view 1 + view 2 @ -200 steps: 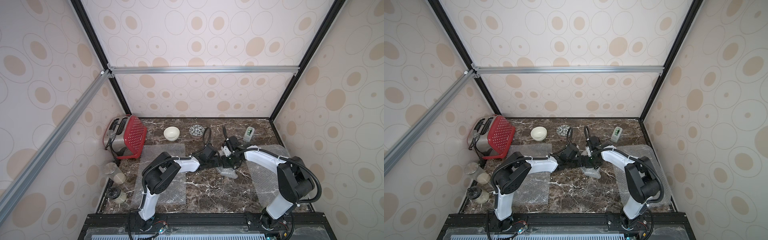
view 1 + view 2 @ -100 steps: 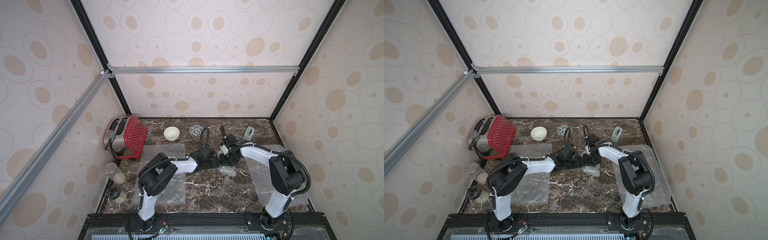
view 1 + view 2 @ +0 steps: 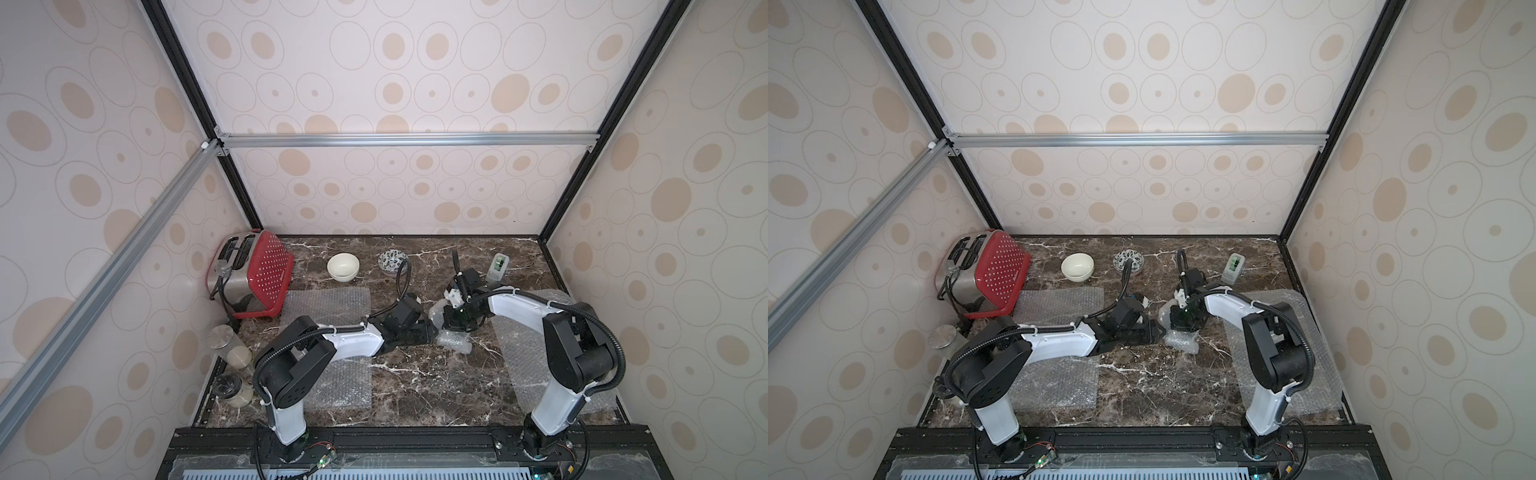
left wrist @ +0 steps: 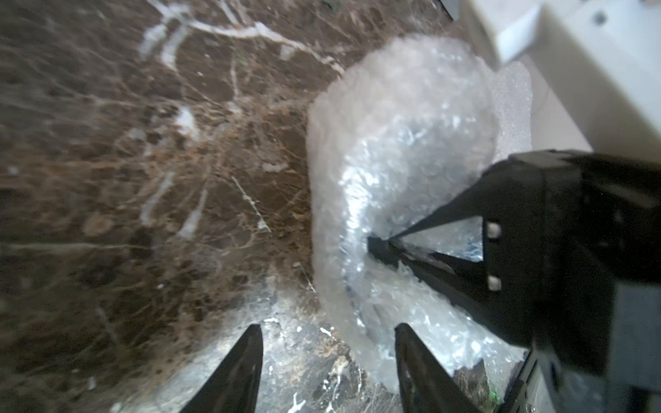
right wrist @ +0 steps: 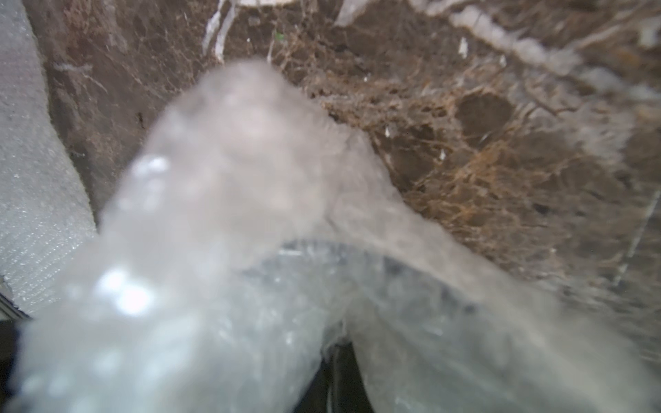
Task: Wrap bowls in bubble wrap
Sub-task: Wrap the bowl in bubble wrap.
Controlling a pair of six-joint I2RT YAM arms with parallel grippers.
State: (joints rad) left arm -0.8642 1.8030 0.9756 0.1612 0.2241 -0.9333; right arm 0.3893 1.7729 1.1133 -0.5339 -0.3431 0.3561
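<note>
Pinching tight, my right gripper (image 4: pixel 380 244) has its jaws pressed together on a fold of the bubble-wrap bundle (image 4: pixel 393 150), which sits mid-table between my two arms. A curved rim showing through the film tells me a bowl (image 5: pixel 390 262) is inside. My left gripper (image 4: pixel 328 327) is spread, with one finger just against the bundle's edge and nothing clamped. Over the last second the bundle has barely shifted on the marble table (image 3: pixel 415 382), but my right elbow has swung in toward the centre and its upper link stands steeper. I read that as the fold being drawn over the bowl, so this wrap looks close to closing. My left arm lies low, stretched forward; my right forearm reaches in from the side, wrist bent down. The cream bowl (image 3: pixel 343 267) and leaf-pattern bowl (image 3: pixel 392 262) sit unwrapped at the back, with flat sheets (image 3: pixel 328 301) nearby.
</note>
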